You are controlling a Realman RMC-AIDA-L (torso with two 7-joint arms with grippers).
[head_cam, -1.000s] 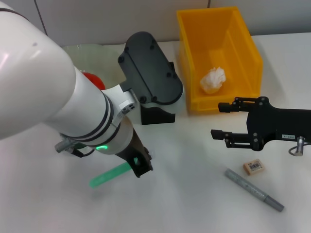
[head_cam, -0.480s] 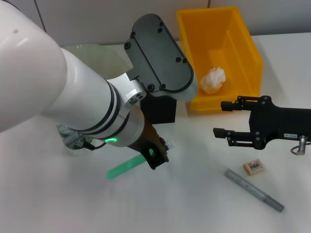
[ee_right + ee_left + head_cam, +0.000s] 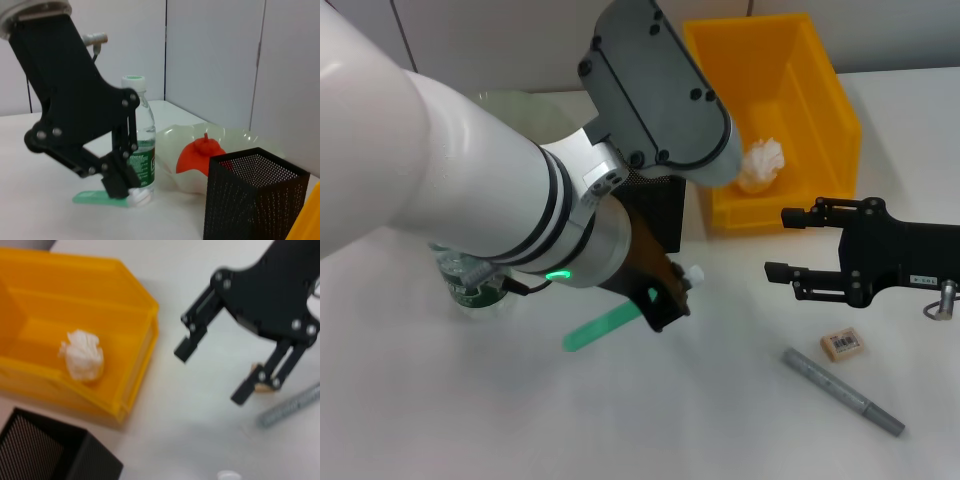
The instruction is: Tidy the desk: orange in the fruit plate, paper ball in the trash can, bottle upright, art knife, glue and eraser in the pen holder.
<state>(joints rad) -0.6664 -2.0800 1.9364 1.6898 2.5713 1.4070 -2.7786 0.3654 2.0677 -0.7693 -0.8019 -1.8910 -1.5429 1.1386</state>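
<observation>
While I was watching the head feed, the left gripper (image 3: 665, 300) was low over the table just in front of the black mesh pen holder (image 3: 655, 212), clamped on the glue (image 3: 620, 320), a green stick with a white cap poking out by the fingers. The stick was tilted, its green end pointing out to the robot's left.

From the right wrist cam the same grip showed up with the glue (image 3: 107, 196) pinched right at the fingertips, and the bottle (image 3: 140, 150) was standing upright behind it. The orange (image 3: 202, 155) was sitting in the clear fruit plate (image 3: 240, 137) next to the pen holder (image 3: 252, 197).

The right gripper (image 3: 780, 245) hung off to the right with its fingers spread, holding nothing. The eraser (image 3: 843, 343) lay just beside it, and the grey art knife (image 3: 842, 390) was on the table near that. The paper ball (image 3: 761, 164) was already in the yellow trash can (image 3: 835, 100).
</observation>
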